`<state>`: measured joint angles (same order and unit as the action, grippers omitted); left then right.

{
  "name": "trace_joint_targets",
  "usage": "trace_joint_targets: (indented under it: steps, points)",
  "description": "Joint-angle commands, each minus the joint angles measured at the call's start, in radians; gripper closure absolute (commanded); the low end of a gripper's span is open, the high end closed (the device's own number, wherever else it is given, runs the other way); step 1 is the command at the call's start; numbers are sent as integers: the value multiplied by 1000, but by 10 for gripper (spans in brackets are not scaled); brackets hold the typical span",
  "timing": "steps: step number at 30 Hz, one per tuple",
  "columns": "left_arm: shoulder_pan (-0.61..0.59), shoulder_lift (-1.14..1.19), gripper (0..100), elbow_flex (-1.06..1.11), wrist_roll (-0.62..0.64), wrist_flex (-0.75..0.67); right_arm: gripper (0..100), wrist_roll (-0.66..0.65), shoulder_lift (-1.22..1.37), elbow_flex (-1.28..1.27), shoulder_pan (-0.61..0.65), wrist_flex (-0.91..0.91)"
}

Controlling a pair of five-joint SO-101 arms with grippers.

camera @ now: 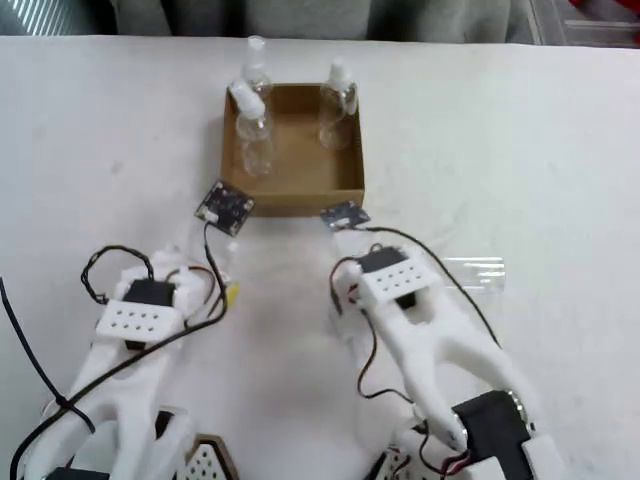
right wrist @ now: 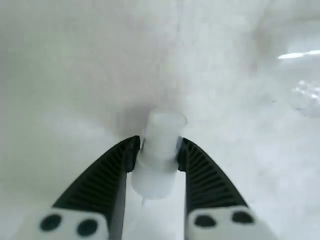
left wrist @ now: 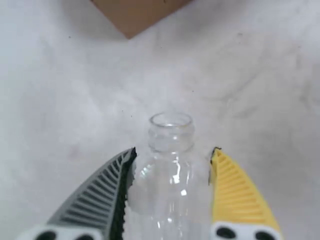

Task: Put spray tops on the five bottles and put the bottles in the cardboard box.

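Open-necked bottle [left wrist: 171, 132]: clear, no top on its mouth. I see it clamped between the grey and yellow fingers of the left gripper [left wrist: 173, 152], its neck reaching out past the fingertips. A corner of the cardboard box [left wrist: 137, 15] lies toward 12 o'clock over bare table [left wrist: 260, 75].

Spray top [right wrist: 160, 165]: white, pinched at its collar by the right gripper [right wrist: 158, 142], both black fingers closed against it.

Cardboard box, high view [camera: 295, 195]: it sits at 12 o'clock from both arms. Three bottles stand inside, one against the 9 o'clock wall [camera: 253, 135], one in the 1 o'clock corner [camera: 337, 108] and one in the 11 o'clock corner, each wearing a white spray top.

Third bottle [camera: 257, 60]: it stands in the box's far corner, toward 11 o'clock.

Fourth bottle [camera: 475, 270]: it lies on its side at 3 o'clock from the right arm's wrist [camera: 395, 280], near it; I cannot tell whether it carries a top.

Left arm [camera: 140, 320]: at 7 o'clock from the box.
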<state>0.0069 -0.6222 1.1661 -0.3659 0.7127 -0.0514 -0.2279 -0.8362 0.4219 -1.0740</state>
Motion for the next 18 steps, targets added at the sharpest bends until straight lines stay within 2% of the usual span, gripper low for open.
trace_joint_targets:
  steps: [1, 9, 14, 18]
  points:
    - [15, -21, 890, -2, -11, -20, 982, -186, -10, 41, -87, -12]
    - [15, -21, 890, 3, -11, -20, 971, -301, 1, 83, -47, 7]
    - [12, -21, 891, 3, -11, -20, 856, -301, 1, 83, -56, 7]
    - [10, -21, 891, 3, -11, -20, 850, -301, -10, 86, -56, 2]
